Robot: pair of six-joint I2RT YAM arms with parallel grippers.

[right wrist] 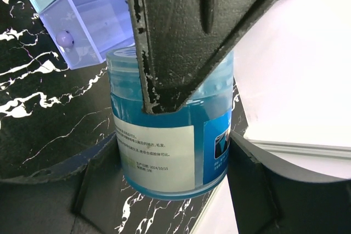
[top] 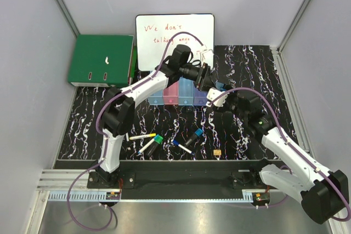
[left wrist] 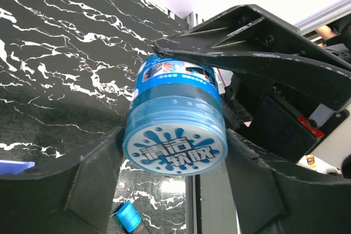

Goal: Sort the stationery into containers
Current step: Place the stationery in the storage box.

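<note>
I see the blue jar point(left wrist: 175, 135) just beside the purple bin point(right wrist: 90, 23). My right gripper point(top: 219, 98) squeezes it, and my left gripper point(top: 205, 78) presses both its sides too. From above, the grippers hide most of it

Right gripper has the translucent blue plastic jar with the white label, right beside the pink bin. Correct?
One slip: the bin beside the translucent blue plastic jar is the purple translucent plastic bin, not a pink one. The right wrist view shows it. The rest stands: the right gripper has the jar between its fingers.
</note>
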